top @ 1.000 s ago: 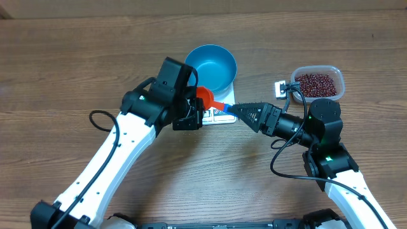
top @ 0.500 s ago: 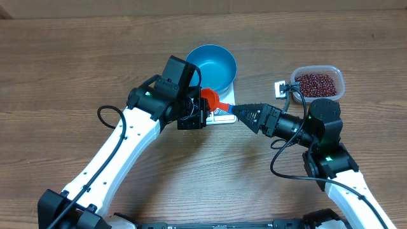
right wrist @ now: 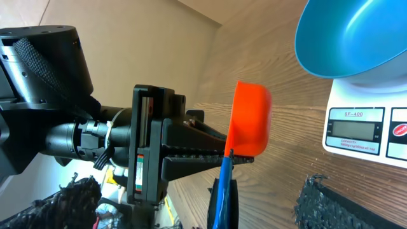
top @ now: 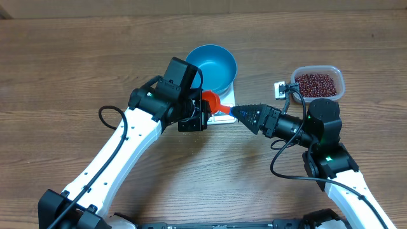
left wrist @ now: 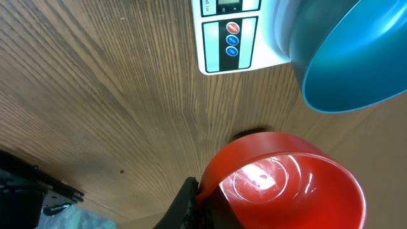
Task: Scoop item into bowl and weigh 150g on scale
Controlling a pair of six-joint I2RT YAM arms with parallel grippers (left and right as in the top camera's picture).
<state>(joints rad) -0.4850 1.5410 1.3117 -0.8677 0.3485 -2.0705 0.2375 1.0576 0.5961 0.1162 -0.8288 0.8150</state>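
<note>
I am clamping my left claw (top: 201, 111) on the red scoop (top: 209, 98) near the scale (left wrist: 229, 38), my right claw (top: 241, 112) gaping wide by its blue handle (right wrist: 221, 191).

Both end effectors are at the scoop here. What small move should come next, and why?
Probably close the right end effector on the blue handle. It stands open around that handle, while the left end effector is shut on the scoop, which is empty. The beans sit on the right arm's side.
</note>
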